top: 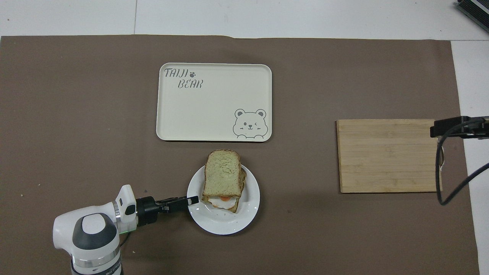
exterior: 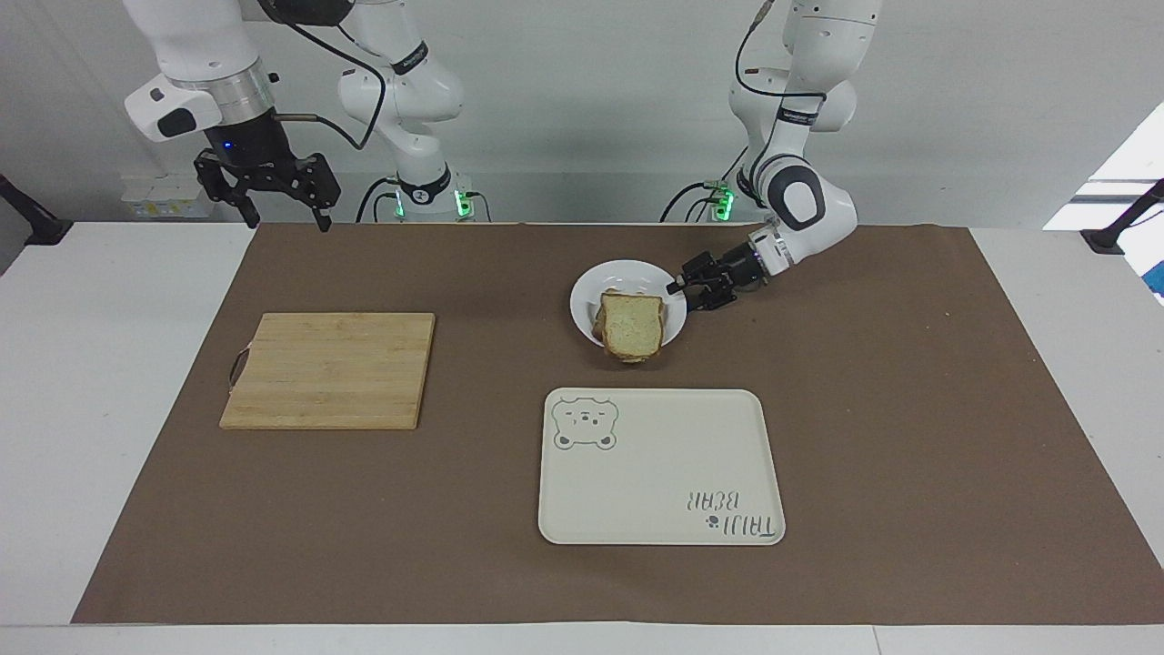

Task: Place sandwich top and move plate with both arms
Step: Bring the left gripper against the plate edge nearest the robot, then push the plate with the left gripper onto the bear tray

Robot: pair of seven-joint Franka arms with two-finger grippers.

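Gripping the rim of the small round glossy white plate (exterior: 587, 287) is judged to be the step in hand. The plain speckled sandwich top (exterior: 631, 325) already lies on the egg-bearing slice (top: 225, 203), and the stack overhangs the plate edge toward the cream rectangular bear-print tray (exterior: 661, 467). The plate sits on the brown table mat (exterior: 909, 409), nearer to the robots than the tray.

The left gripper (exterior: 684, 293) is low, at the plate rim on the left arm's side, with its fingers parted around or just beside the rim; contact cannot be confirmed. The right gripper (exterior: 284, 195) hangs in the air with spread fingers, over the mat edge at the right arm's end, well apart from the plate and past the bamboo cutting board (exterior: 331, 369).

Recommended procedure:
- Seat one finger under the rim and one above before closing.
- Keep the fingertips clear of the bread.
- Bring the right gripper to the rim directly across.
- Lift level with both arms, since the overhanging stack may slide.
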